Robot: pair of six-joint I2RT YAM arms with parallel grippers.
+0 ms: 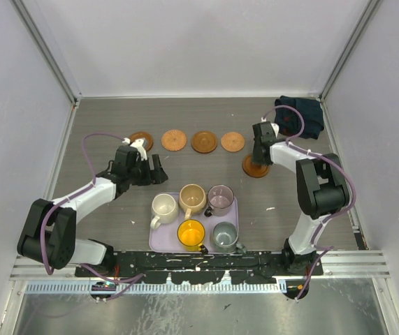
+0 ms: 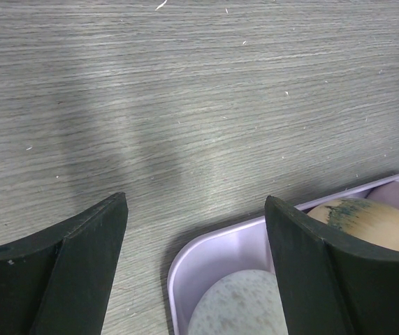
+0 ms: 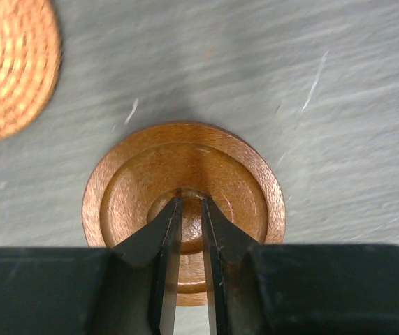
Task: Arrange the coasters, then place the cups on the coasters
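The arranging is nearly finished. Across the far part of the counter (image 1: 115, 115) 4 discs lie in an even row: the left-end coaster (image 1: 147, 136), the 2nd coaster (image 1: 174, 140), the 3rd coaster (image 1: 203, 142) and the right-end coaster (image 1: 233, 142). The 5th coaster (image 3: 185, 164) lies flat but out of line, nearer than the row and just past its right end.

The right claw (image 3: 191, 199) is over the 5th coaster, with its jaws drawn in to a thin slit and its tips at the disc's centre ring.

No cup has been placed yet. The cream cup (image 1: 164, 208), tan cup (image 1: 193, 199), mauve cup (image 1: 221, 199), yellow cup (image 1: 191, 234) and grey-green cup (image 1: 225, 235) all sit in the lavender tray (image 1: 157, 242).

The left claw (image 2: 196, 202) gapes wide and empty, low over the counter just beside the tray's far-left corner.

The right claw's tips pinch the disc at its centre. The left arm's wrist covers part of the left-end coaster. The left wrist view cuts off the cups at its lower edge.
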